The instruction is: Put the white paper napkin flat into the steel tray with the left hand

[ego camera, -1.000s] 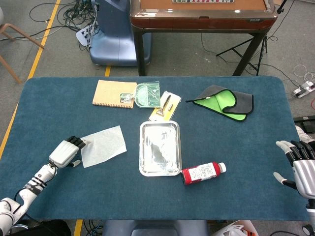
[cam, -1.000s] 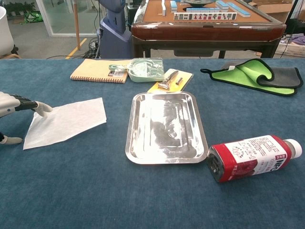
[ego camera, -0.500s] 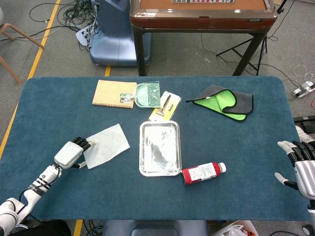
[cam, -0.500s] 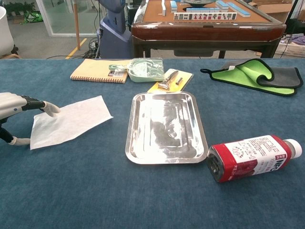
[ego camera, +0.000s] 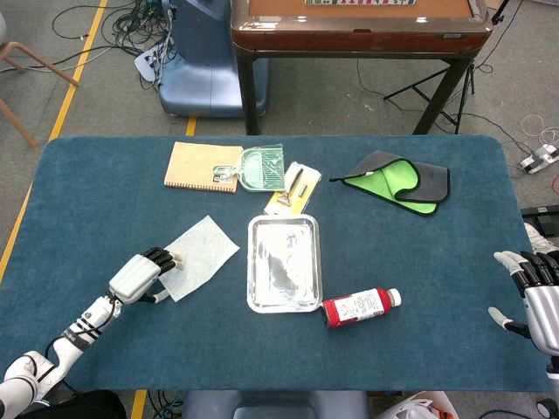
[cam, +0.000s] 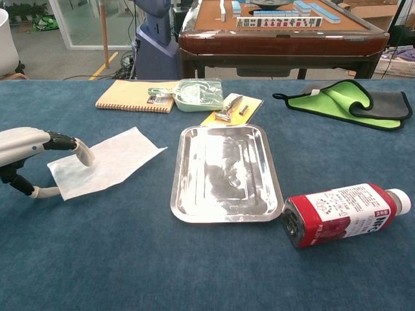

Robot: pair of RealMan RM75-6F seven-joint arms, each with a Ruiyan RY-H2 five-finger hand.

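Blue felt tabletop (ego camera: 419, 262) fills our view. Our left hand (ego camera: 140, 276) presses fingertips (cam: 84, 154) on the white paper napkin (cam: 110, 161), thumb under its near edge, not pinching it yet; the napkin lies flat just left of the steel tray (cam: 225, 172) (not touching). Our right hand (ego camera: 534, 292) rests spread, holding nothing.

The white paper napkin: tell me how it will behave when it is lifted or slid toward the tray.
The white paper napkin is a thin sheet lying flat, so it probably flops or folds when lifted. It looks very light, so it likely slides easily on the blue cloth under the left robot hand. Its edge may catch on the steel tray rim.
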